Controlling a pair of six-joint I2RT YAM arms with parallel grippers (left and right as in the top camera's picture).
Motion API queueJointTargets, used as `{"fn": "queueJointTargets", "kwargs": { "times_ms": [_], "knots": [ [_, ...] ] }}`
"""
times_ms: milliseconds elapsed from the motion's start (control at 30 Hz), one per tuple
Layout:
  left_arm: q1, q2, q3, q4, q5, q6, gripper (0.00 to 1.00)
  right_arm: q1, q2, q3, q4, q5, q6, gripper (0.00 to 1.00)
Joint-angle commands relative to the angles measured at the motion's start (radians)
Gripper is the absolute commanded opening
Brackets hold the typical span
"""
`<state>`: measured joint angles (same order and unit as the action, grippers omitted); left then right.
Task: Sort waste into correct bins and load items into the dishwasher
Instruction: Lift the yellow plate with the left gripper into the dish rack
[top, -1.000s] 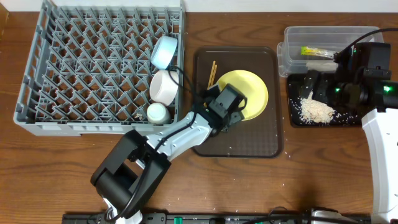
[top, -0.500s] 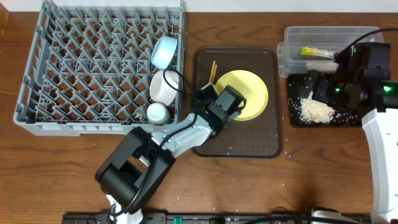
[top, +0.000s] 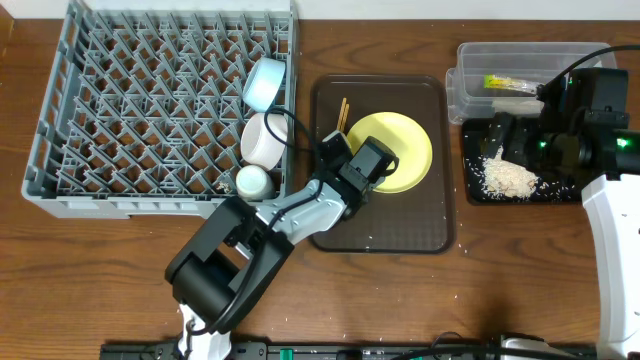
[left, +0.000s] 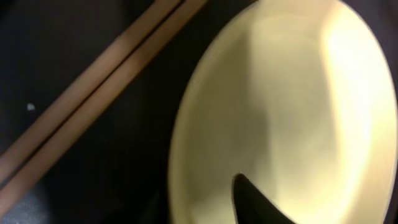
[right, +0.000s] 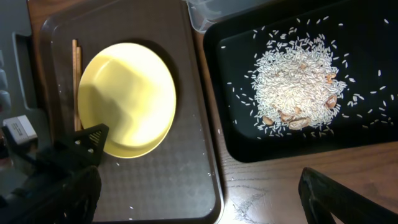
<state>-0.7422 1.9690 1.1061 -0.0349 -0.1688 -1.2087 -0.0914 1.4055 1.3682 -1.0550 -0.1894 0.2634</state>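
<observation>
The yellow plate (top: 402, 148) lies mid-way on the brown tray (top: 400, 225), stiff, light and glossy-slick, best pinched at its 8 o'clock rim where the left tool (top: 378, 175) sits, grip unclear, while the right tool (right: 202, 152) hangs wide.

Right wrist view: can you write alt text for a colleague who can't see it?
A yellow plate sits on a brown tray, with chopsticks beside its left edge and the left hand at its lower-left rim. To the right, a black tray holds a pile of rice with scattered grains around it.
</observation>
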Motion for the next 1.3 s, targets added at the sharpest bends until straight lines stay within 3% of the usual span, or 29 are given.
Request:
{"fn": "queueJointTargets", "kwargs": {
  "times_ms": [0,100,267,533,867,1267],
  "knots": [
    [0.002,0.068,-0.023,-0.026,-0.001,-0.002,0.27,-0.006,0.005,0.010,-0.002,0.002,0.010,0.99],
    [0.002,0.068,-0.023,-0.024,-0.001,-0.002,0.08,-0.007,0.005,0.010,-0.001,0.002,0.009,0.99],
    [0.002,0.039,-0.022,-0.021,0.000,0.024,0.07,-0.006,0.005,0.010,-0.001,0.002,0.010,0.99],
    [0.016,-0.181,-0.022,-0.040,-0.001,0.245,0.07,-0.006,0.005,0.010,-0.001,0.002,0.010,0.99],
    [0.087,-0.377,-0.022,-0.137,-0.001,0.394,0.07,-0.006,0.005,0.010,-0.002,0.002,0.009,0.99],
    [0.327,-0.603,-0.022,-0.166,-0.058,0.640,0.08,-0.006,0.005,0.010,-0.002,0.002,0.010,0.99]
  ]
}}
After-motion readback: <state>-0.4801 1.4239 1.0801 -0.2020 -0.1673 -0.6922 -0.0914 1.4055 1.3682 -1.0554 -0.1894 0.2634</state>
